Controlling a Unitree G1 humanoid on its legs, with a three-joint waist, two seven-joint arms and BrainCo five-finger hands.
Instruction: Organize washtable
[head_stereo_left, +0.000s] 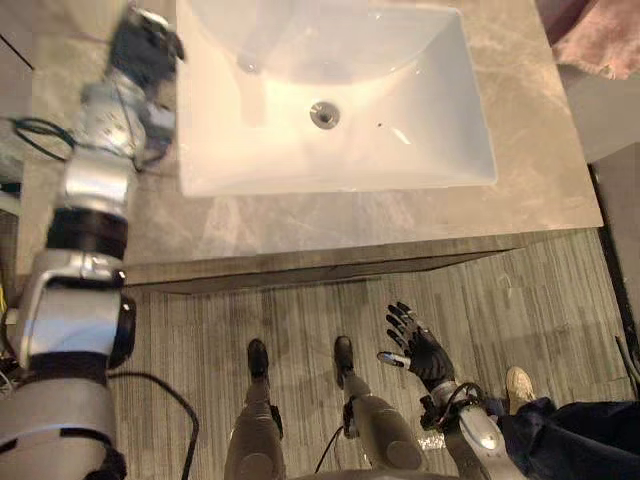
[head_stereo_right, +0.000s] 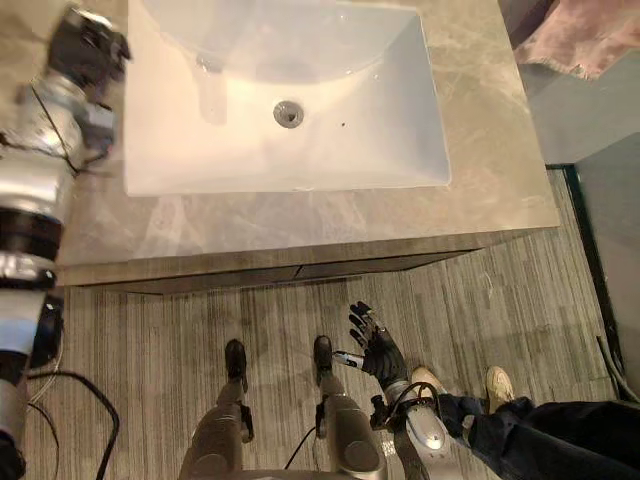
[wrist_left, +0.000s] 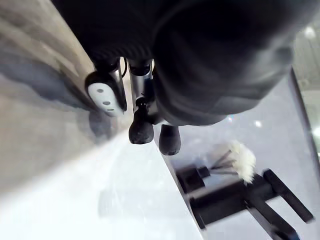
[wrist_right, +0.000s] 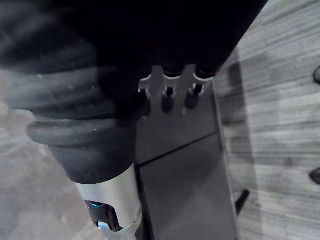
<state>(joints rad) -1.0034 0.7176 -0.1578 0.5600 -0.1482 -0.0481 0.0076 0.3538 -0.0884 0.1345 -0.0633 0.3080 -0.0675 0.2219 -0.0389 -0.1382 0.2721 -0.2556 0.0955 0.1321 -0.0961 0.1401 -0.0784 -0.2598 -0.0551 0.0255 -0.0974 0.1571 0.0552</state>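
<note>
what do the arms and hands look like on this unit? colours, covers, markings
Left arm and right arm: silver-grey rounded segments, black bands at the left arm's joints. Left robot hand and right robot hand: dark ribbed cover over back and wrist, silver fingers with dark tips. The left thumb carries a pale pad with small dots.

Sink (head_stereo_left: 440, 130) is plain glossy white, with a small silver drain (head_stereo_left: 324, 115) in its middle. The counter (head_stereo_left: 540, 190) around the sink is beige-grey marble with pale cloudy veins. Below the sink the cabinet front (head_stereo_left: 330, 268) is dark grey-brown, and the floor (head_stereo_left: 560, 300) past that is grey wood-look planks with fine streaks. Off the sink's far right corner there's a dusty pink cloth (head_stereo_left: 600, 40). The faucet (wrist_left: 240, 200) by the sink is matte black, with a fluffy white tuft (wrist_left: 243, 161) beside it.
</note>
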